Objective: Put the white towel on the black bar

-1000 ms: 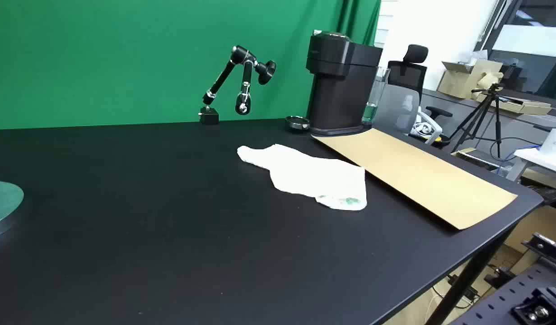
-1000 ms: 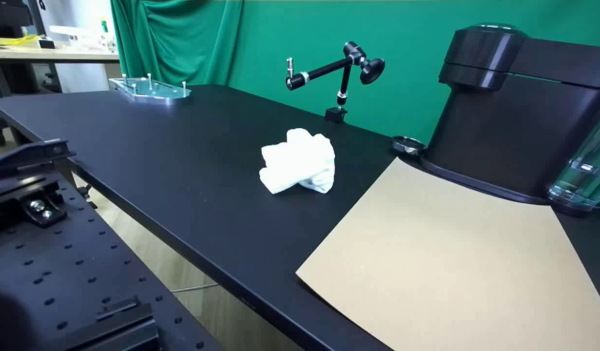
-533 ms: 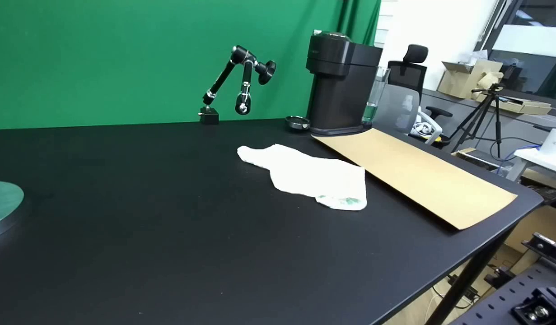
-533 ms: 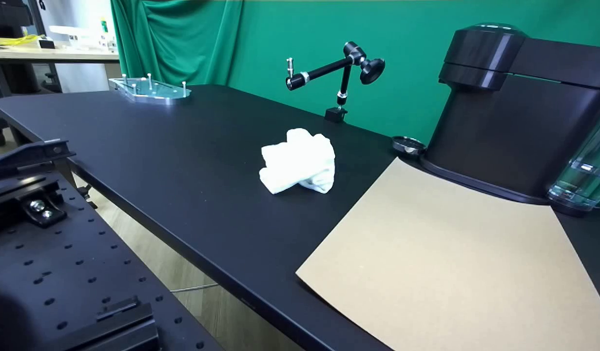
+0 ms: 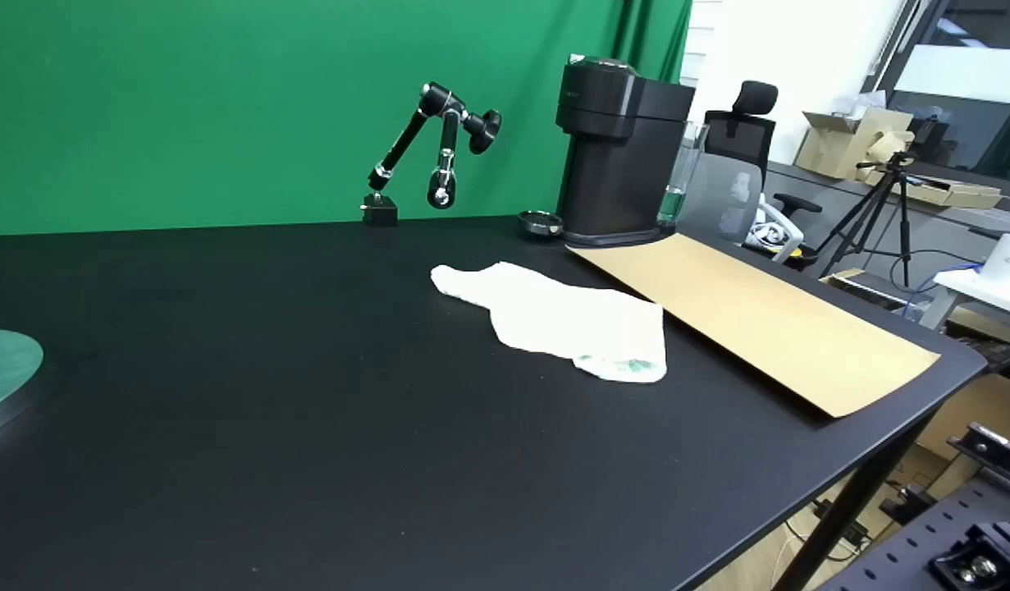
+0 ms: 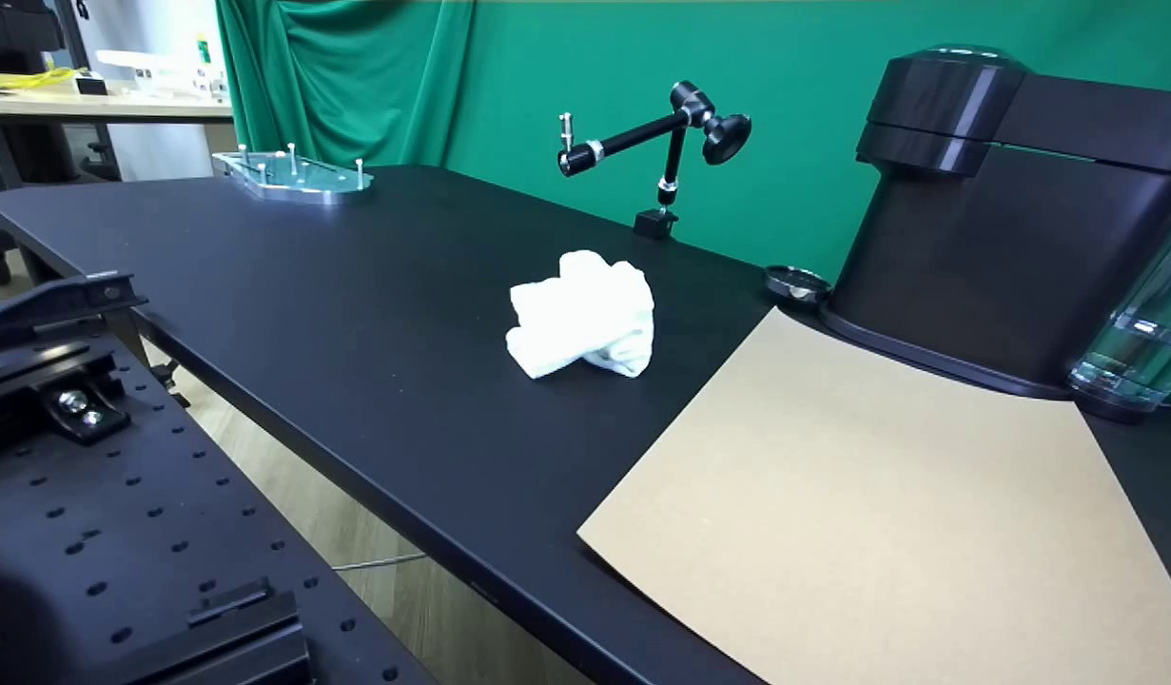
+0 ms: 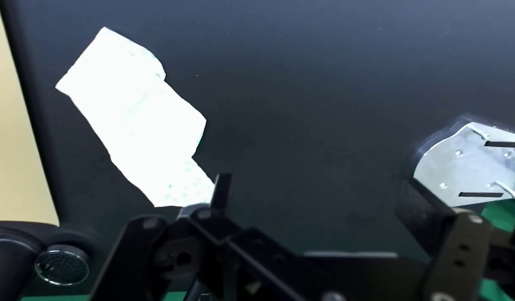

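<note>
1. White towel [image 6: 585, 314]: rumpled, laid on the black table [image 6: 357, 314], as seen in both exterior views; well apart from the black bar [image 6: 633, 136].
2. Black bar mounted at the table edge by the green curtain [image 5: 226, 107], bent at its upper joint.
3. Gripper [image 7: 318, 186] caught in the wrist view: released, its fingers [image 7: 221, 192] spread wide, table seen between.
4. Towel seen beyond the gripper in that view, one end met by a finger along the line of sight only.
5. Tan cardboard sheet [image 6: 880, 514] laid near the towel, a gap left between; just beside it, a black machine [image 6: 1004, 247] and small round dish [image 6: 796, 283].
</note>
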`<state>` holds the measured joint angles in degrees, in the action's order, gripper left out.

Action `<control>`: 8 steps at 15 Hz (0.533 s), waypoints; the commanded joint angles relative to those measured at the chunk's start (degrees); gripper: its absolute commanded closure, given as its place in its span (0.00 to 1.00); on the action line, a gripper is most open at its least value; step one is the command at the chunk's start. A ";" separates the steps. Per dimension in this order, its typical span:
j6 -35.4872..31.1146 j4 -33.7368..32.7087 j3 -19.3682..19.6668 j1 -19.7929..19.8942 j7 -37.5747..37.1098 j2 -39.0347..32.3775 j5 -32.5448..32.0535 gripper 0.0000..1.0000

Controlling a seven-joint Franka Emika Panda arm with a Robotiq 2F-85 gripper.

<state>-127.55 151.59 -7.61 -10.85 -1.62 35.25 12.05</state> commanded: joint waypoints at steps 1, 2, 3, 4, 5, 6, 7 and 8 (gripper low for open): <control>-4.66 0.77 -1.01 3.93 -0.42 -2.11 -7.01 0.00; -6.59 1.13 -0.84 5.35 0.36 -3.56 -10.19 0.00; -8.73 1.52 -0.29 6.60 1.82 -5.34 -13.50 0.00; -10.48 1.85 0.03 7.65 2.63 -6.91 -16.37 0.00; -12.59 2.34 0.37 8.56 3.54 -8.65 -18.91 0.00; -13.76 2.39 0.74 9.25 4.41 -10.50 -20.90 0.00; -14.94 2.43 1.26 9.82 5.49 -12.65 -22.51 0.00; -16.14 2.16 2.09 9.95 5.87 -15.07 -22.48 0.00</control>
<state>-140.55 154.35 -7.18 -1.73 2.32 25.82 -7.79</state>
